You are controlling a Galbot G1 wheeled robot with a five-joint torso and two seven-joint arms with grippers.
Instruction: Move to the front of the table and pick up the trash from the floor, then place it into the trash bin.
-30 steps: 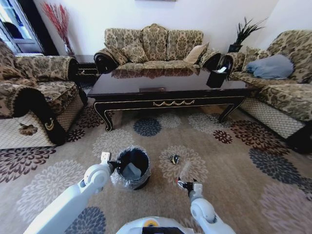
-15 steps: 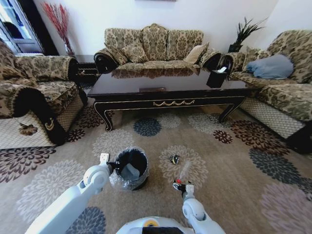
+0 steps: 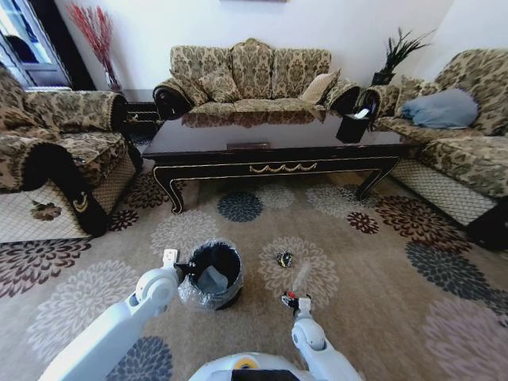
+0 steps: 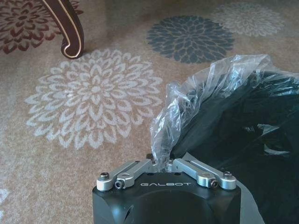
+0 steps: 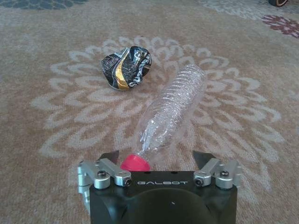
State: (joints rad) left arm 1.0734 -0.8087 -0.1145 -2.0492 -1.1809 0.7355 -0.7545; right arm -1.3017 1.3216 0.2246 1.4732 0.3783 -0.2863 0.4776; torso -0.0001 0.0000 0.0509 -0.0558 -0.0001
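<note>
My right hand (image 5: 154,161) is low over the carpet (image 5: 56,70), open, fingers either side of the red cap of the clear plastic bottle (image 5: 170,114), whose long axis runs away toward one o'clock; my left hand (image 4: 166,165) pinches the bin liner (image 4: 187,107).

Right claw (image 5: 161,158) open, left claw (image 4: 163,164) pinched.

A home living room: patterned sofas (image 3: 250,75) around a dark coffee table (image 3: 270,139) on floral carpet (image 3: 381,262).
</note>
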